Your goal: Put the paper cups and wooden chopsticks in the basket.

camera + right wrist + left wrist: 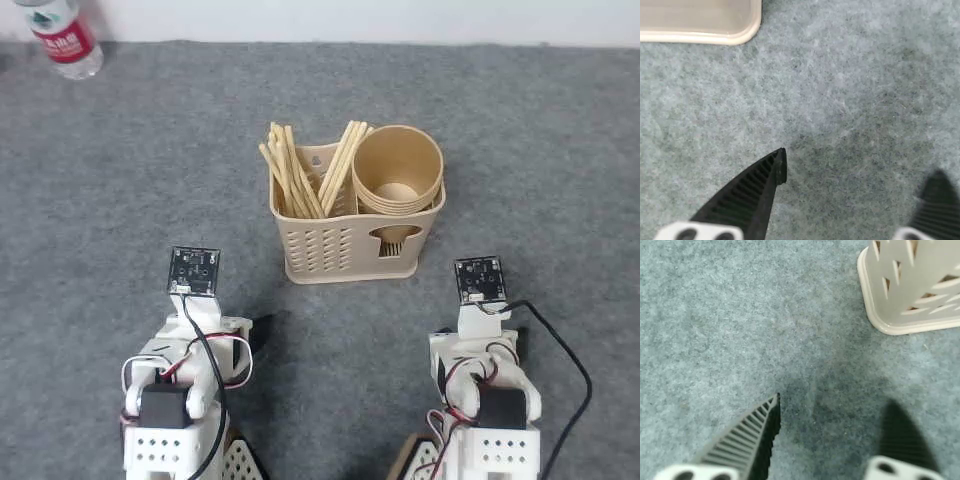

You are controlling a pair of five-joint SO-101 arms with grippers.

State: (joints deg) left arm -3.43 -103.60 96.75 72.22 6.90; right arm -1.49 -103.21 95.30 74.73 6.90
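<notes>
The basket [345,240] stood in the centre of the high view, a bit toward the upper half, on the grey-covered desk [120,180]. The paper cups [398,170] sat nested in one stack in its right compartment, upright, with the open mouth up. The wooden chopsticks [300,175] were in the left compartment in two bundles – one leaning to the upper left, the other leaning to the right w/ its tips touching the cup stack or just beside it; I could not tell which.

The left arm [190,380] was in the lower left of the frame and the right arm [485,390] in the lower right, both apart from the basket.

The left end effector [835,402] was wide, approx. as far as the fingers go, w/ grey felt between the two fingers [762,432]. A perforated corner of the basket [900,315] lay near it, not touching. The right end effector [860,161] was wide too – felt between its fingers [755,192], and the base rim of the basket [715,30] near.

A plastic bottle [62,35] w/ a red label lay in the upper left corner, well apart from the rest.
</notes>
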